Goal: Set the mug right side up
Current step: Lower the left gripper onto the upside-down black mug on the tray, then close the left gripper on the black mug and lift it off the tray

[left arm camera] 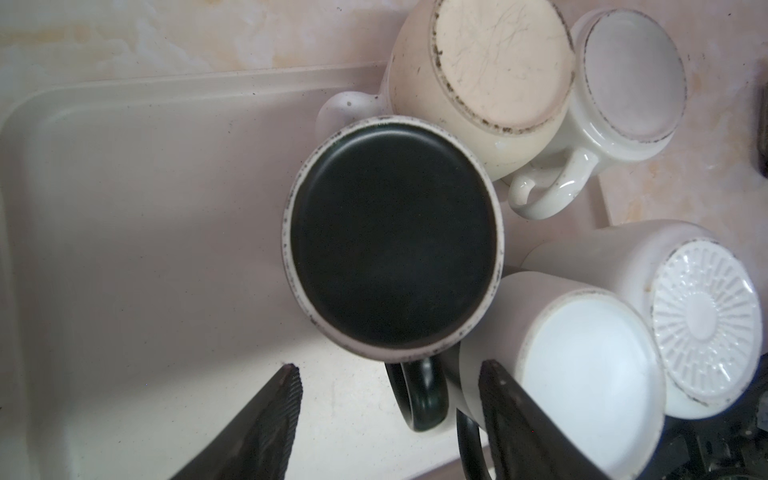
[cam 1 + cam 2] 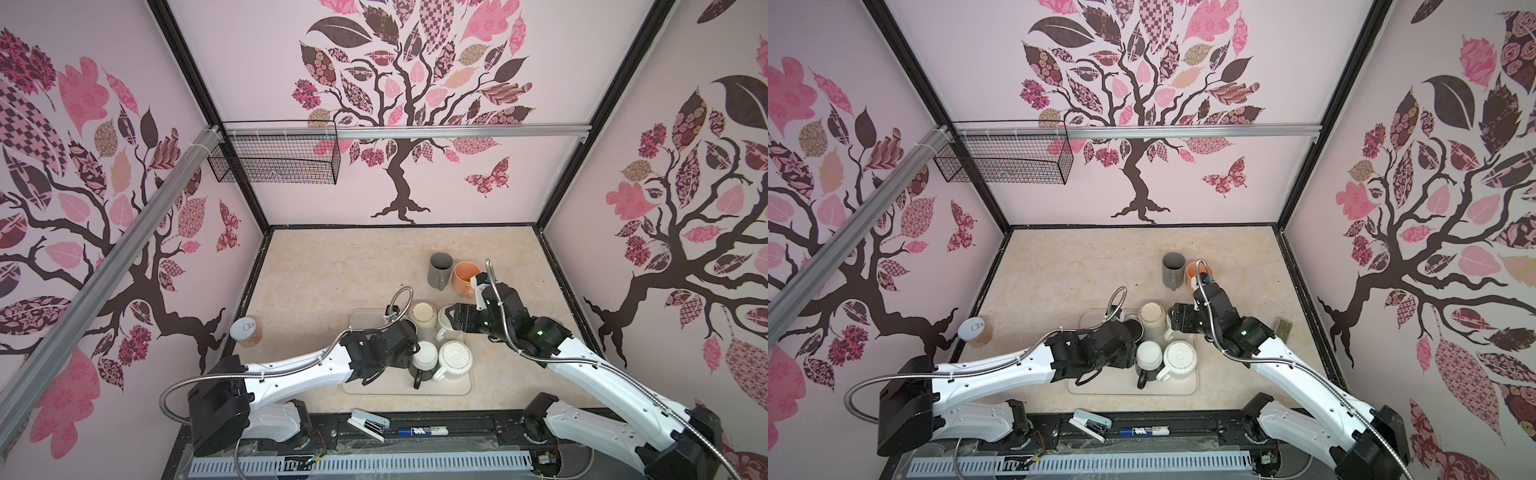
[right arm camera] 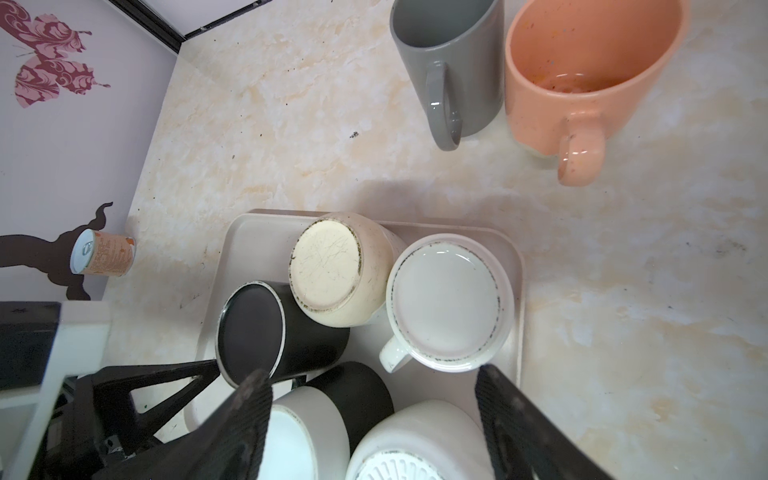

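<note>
The left gripper stands wide open with nothing between its ribbed fingers. It hangs just above the black mug, which is upside down with its flat base up; the mug's handle shows between the fingertips. Touching one finger is a dark mug with a white base, also upside down.

The right gripper is wide open too and holds nothing. It hangs above a glossy white mug that sits base up in a corner of the tray.

In both top views the beige tray lies in the lower centre of the frame, with five upturned mugs crowded into its right half. The other two are a cream mug at the upper edge, touching the black one, and a white mug with a ribbed sunburst base at the lower right. The tray's left half is bare.

Above the tray, right of centre on the marbled table, a grey mug and an orange mug stand upright side by side. A tin can sits at the table's left edge. A stapler and a blue marker lie on the front rail at the bottom of the frame.
</note>
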You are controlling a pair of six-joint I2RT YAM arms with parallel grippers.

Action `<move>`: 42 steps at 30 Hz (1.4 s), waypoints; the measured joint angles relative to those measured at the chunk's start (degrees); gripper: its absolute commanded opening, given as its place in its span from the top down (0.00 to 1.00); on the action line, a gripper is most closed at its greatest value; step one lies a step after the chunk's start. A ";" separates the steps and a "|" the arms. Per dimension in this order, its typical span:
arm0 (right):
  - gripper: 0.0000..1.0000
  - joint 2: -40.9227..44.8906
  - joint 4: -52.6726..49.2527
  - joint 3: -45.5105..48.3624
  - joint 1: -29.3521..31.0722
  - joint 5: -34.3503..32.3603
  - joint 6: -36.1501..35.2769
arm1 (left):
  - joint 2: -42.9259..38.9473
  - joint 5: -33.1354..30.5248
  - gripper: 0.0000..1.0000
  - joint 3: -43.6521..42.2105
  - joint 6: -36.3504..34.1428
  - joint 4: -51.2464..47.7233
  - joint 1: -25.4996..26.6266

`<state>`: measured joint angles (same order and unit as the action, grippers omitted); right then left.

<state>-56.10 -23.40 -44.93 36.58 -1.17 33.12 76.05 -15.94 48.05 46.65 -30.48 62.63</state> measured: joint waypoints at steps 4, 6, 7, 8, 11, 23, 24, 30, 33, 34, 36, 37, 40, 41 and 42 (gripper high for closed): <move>0.19 0.15 0.15 0.00 0.00 -0.13 0.07 | 1.70 -0.66 0.29 0.59 -0.13 -0.17 -0.02; 0.19 0.15 0.20 0.00 0.00 -0.15 0.07 | 2.54 -0.92 0.29 0.61 -0.15 -0.20 0.00; 0.19 0.15 0.26 0.00 0.00 -0.15 0.07 | 2.97 -1.03 0.29 0.61 -0.15 -0.24 0.00; 0.19 0.15 0.31 0.02 0.00 -0.17 0.07 | 3.41 -1.33 0.30 0.61 -0.17 -0.35 0.00; 0.19 0.24 0.48 0.13 0.00 -0.26 0.07 | 4.20 -2.40 0.30 0.61 -0.22 -1.05 0.00; 0.19 1.31 0.55 0.70 0.00 -0.59 0.13 | 0.11 -3.96 0.39 0.48 -1.75 -3.50 -3.80; 0.19 1.31 0.61 0.74 0.00 -0.59 0.15 | -0.24 -3.98 0.40 0.48 -1.95 -3.43 -3.91; 0.19 1.14 1.16 0.83 0.00 -0.57 0.33 | 1.38 -2.82 0.46 0.50 -3.41 -3.15 -3.93; 0.19 1.14 1.77 1.09 0.00 -0.57 0.37 | 3.28 -2.27 0.49 0.59 -4.35 -3.04 -3.93; 0.19 1.14 1.81 1.25 0.00 -0.57 0.37 | 3.85 -2.12 0.51 0.59 -4.68 -3.04 -3.93; 0.19 1.14 1.84 1.60 0.00 -0.57 0.50 | 4.83 -1.88 0.54 0.63 -5.18 -3.06 -3.93; 0.19 1.14 1.95 1.81 0.00 -0.59 0.52 | 5.27 -1.84 0.56 0.72 -5.57 -3.08 -3.93; 0.19 1.16 2.16 2.51 0.00 -0.59 0.55 | 6.95 -1.77 0.59 1.88 -6.51 -3.19 -3.93; 0.19 1.16 2.12 2.67 0.00 -0.61 0.55 | 7.48 -1.75 0.59 2.32 -6.78 -3.17 -3.93; 0.19 1.16 2.14 2.80 0.00 -0.61 0.55 | 7.98 -1.75 0.60 2.80 -7.13 -3.13 -3.93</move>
<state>-54.94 -21.26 -42.13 36.58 -1.78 33.67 84.03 -17.69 50.85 39.53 -33.61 58.70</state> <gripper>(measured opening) 0.812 0.410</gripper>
